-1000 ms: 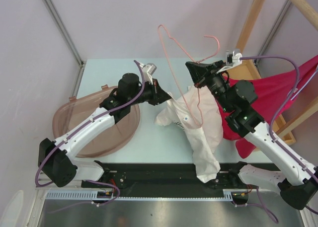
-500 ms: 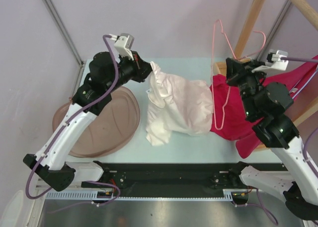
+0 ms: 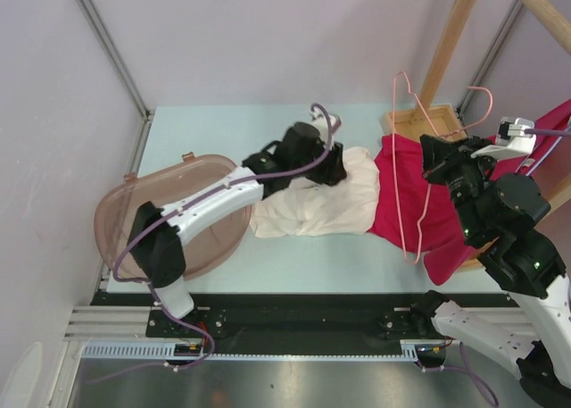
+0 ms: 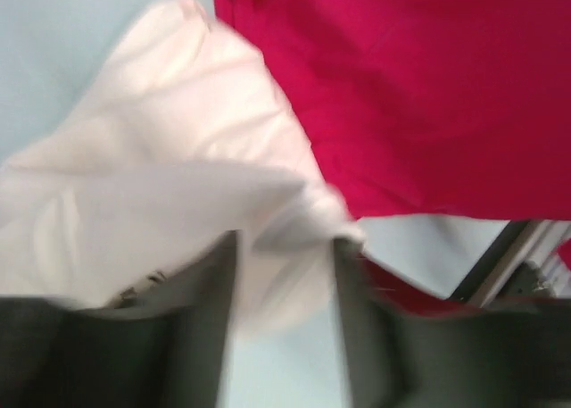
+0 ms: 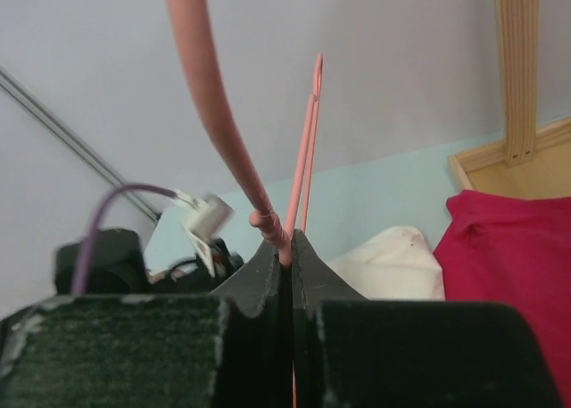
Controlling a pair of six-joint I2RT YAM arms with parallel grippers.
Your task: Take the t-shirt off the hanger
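The counter (image 3: 205, 122) carries a red cloth (image 3: 384, 185) at right; the cream t-shirt (image 3: 321, 207) lies crumpled at centre, off the hanger (image 5: 203, 69); soft, light, limp, best pinched at a thick fold; left jaws stand parted above it; right jaws clamp the thin wire.

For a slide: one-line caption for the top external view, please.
Right end effector holds the bare pink hanger; left end effector meets the cream t-shirt lying on the table.
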